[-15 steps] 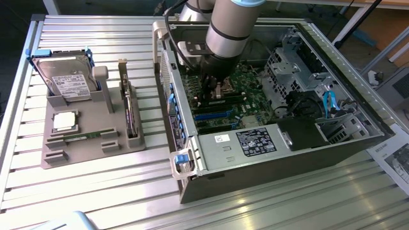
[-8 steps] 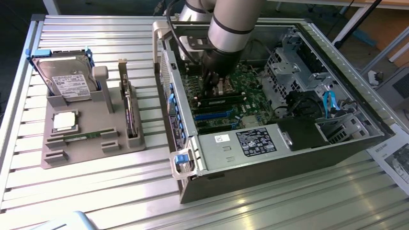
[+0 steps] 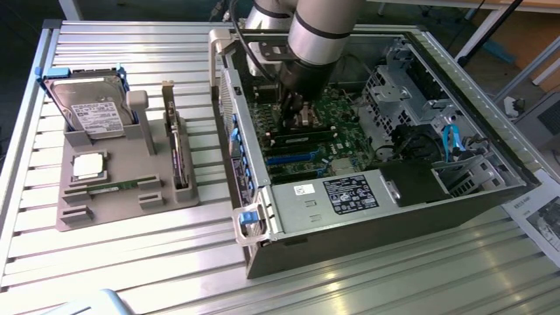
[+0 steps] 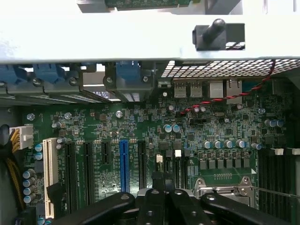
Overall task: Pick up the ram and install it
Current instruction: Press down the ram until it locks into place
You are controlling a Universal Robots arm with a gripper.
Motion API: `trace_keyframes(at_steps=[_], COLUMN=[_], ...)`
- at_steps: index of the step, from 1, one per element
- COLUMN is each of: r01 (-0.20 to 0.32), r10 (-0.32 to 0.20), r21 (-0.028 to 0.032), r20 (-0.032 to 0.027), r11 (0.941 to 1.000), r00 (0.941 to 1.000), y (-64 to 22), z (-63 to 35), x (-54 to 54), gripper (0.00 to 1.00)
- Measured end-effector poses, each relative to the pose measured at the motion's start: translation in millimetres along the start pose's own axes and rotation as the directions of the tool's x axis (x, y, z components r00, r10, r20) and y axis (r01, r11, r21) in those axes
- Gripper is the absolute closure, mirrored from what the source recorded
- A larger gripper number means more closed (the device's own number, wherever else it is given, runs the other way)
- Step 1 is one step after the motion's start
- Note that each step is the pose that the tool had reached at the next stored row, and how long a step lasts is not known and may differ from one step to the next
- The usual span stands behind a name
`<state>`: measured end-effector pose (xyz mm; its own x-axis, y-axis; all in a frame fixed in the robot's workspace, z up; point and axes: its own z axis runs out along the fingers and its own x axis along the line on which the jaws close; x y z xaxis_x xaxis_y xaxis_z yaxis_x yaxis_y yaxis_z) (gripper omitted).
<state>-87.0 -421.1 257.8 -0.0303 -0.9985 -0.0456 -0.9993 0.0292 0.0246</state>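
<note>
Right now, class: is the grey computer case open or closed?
Open. The grey computer case has no side panel on, baring its green motherboard, slots and cables.

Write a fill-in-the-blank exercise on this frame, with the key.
1. The end effector hangs over the motherboard inside the open ____ case.
2. A green ram stick lies in the gray holder, which sits on the exterior view's ____ of that case.
3. In the wrist view, one long expansion slot on the motherboard is coloured ____.

Missing words: computer; left; blue.
</note>
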Motion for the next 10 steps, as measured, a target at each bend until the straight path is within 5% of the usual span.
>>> trace_keyframes(at_steps=[10], r01=[0.0], r10=[0.0], r21=[0.0], r20=[-0.0015], r11=[1.0], r00=[1.0], y=[-2.1], z=[-23.4], x=[-1.2], gripper=[0.9])
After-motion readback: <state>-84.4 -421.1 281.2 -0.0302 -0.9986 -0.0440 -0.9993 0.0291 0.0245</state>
